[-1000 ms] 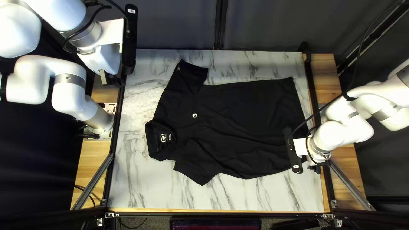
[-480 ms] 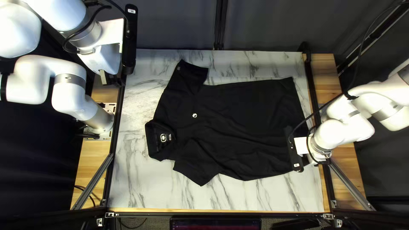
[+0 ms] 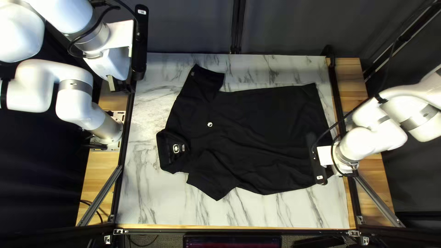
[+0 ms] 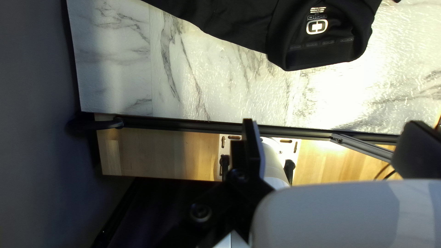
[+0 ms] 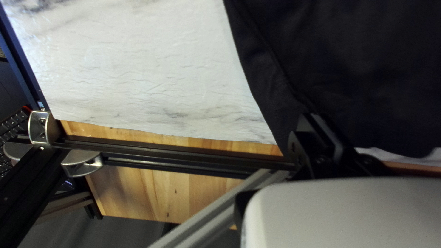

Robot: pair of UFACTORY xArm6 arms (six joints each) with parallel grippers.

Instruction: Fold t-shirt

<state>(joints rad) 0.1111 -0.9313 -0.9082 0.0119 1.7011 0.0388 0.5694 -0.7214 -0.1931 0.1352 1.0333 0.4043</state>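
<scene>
Lower right, right gripper (image 3: 316, 162): pinching t-shirt (image 3: 241, 137) hem.
Left gripper (image 4: 330, 144): spread, idle.
Folds: none made; all remain.

A white marble table (image 3: 165, 203) carries a black polo shirt (image 3: 248, 137) spread flat.

1. The t-shirt (image 3: 248, 137) was black, with a small white emblem (image 3: 210, 124) on the chest and white print (image 3: 176, 148) inside the collar
2. The table top (image 3: 162, 203) was white marble-patterned with grey veins
3. Its wooden side strips (image 3: 99, 172) were honey brown
4. The left arm (image 3: 41, 82) and right arm (image 3: 386, 127) were white with grey bands
</scene>
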